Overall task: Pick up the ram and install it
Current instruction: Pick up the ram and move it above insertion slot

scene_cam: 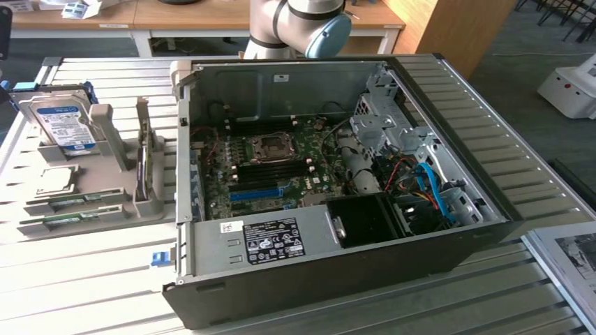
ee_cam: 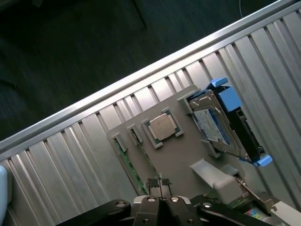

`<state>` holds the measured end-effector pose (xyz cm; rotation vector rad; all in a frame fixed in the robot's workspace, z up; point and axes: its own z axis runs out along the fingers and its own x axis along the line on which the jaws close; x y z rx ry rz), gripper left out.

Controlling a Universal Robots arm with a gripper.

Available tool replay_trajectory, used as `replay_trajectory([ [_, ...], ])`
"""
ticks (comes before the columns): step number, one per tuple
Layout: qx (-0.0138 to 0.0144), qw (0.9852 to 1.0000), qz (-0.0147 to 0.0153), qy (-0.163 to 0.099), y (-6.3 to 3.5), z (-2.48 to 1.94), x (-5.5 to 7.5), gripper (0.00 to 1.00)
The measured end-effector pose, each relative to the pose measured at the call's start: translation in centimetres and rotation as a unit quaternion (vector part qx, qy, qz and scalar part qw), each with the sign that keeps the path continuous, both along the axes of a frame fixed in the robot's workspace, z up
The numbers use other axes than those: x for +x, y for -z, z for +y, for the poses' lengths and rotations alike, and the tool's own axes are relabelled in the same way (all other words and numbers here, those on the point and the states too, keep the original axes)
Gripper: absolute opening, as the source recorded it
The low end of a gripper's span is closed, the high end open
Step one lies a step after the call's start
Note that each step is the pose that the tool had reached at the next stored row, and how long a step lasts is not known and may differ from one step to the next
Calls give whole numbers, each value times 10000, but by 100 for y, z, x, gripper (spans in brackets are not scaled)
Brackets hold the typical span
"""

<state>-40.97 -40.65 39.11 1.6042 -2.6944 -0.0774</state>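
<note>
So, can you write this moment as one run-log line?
fingers: shut, empty | ram: in holder, not gripped | computer case: open

Green ram [scene_cam: 67, 222]; silver hard drive [scene_cam: 49, 106], blue-white label [scene_cam: 67, 130]; black computer case [scene_cam: 373, 279].

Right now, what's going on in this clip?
A robot arm's gripper, shut and holding nothing, hangs over the grey parts holder, close to the ram sticks lying in their slots. The hard drive and processor sit in the same holder. The computer case lies open alongside, motherboard exposed. No ram has been lifted yet.
</note>
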Motion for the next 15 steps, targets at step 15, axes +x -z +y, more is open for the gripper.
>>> replay_trajectory([
  [15,0,9980,0,-633,0,0,0,10],
])
